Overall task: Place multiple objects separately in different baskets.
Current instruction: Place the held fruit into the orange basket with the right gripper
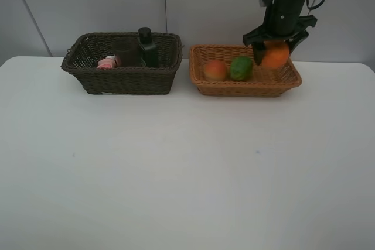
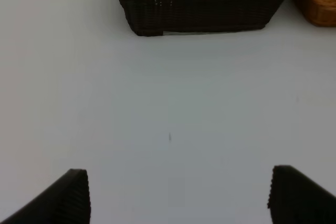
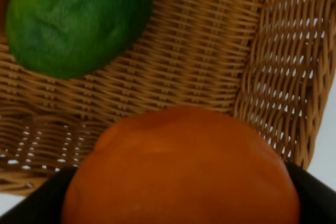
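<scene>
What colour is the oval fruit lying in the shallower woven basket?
Green; the oval fruit in the orange-tan wicker basket shows best in the right wrist view.

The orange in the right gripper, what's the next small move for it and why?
Probably lower a little and open. The right gripper holds the orange over the right end of the orange-tan basket, and the right wrist view shows bare weave under it, with the green fruit off to one side. The peach-like fruit lies farther off.
</scene>
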### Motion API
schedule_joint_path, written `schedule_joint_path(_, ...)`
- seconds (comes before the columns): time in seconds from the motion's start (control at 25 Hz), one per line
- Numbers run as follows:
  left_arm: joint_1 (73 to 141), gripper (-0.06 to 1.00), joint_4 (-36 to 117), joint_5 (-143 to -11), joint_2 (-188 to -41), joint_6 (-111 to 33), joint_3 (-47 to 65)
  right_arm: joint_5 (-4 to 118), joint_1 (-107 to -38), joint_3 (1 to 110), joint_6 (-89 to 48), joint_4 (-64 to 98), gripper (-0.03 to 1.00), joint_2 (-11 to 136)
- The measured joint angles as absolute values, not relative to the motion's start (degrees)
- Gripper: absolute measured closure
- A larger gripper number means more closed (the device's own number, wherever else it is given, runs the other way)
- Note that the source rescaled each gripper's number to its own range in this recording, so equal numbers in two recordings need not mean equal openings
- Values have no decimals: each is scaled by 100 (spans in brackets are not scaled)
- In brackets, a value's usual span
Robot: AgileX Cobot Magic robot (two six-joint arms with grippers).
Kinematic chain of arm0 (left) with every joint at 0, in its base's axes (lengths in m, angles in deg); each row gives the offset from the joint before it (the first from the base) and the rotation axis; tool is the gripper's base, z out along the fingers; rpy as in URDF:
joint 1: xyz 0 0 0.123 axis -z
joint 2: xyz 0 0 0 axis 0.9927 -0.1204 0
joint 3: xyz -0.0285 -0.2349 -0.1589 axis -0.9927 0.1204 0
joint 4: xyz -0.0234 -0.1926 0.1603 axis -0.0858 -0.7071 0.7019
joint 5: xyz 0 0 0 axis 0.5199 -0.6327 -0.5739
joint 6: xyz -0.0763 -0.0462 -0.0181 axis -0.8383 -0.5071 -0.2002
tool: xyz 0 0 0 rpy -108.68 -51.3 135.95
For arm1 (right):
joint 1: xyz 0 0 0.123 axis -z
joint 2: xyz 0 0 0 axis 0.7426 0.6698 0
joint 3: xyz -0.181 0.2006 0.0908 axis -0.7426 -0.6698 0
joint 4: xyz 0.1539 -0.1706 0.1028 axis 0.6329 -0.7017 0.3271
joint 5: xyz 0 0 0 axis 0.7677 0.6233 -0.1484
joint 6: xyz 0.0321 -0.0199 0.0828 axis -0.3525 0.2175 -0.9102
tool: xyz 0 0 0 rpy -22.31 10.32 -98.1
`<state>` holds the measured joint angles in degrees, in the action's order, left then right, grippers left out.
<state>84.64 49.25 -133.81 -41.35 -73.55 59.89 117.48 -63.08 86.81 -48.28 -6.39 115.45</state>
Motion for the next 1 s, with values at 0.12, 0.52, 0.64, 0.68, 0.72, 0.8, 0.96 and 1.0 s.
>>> schedule_joint_path(0.12, 8464, 5, 4925, -13381, -4135, -7355, 5989, 11740, -6249, 8828, -4823, -639, 59, 11801)
schedule_joint_path(0.52, 8464, 5, 4925, -13381, -4135, -7355, 5989, 11431, -6171, 8846, -4678, -639, 59, 12090)
schedule_joint_path(0.64, 8464, 5, 4925, -13381, -4135, -7355, 5989, 11348, -6171, 8853, -4678, -639, 59, 12090)
schedule_joint_path(0.68, 8464, 5, 4925, -13381, -4135, -7355, 5989, 11335, -6171, 8853, -4678, -633, 59, 12090)
schedule_joint_path(0.72, 8464, 5, 4925, -13381, -4135, -7355, 5989, 11336, -6171, 8853, -4678, -614, 59, 12090)
schedule_joint_path(0.8, 8464, 5, 4925, -13381, -4135, -7355, 5989, 11306, -6171, 8853, -4678, -554, 59, 12090)
schedule_joint_path(0.96, 8464, 5, 4925, -13381, -4135, -7355, 5989, 11210, -6171, 8865, -4678, -485, 59, 12090)
schedule_joint_path(1.0, 8464, 5, 4925, -13381, -4135, -7355, 5989, 11192, -6171, 8865, -4678, -479, 59, 12090)
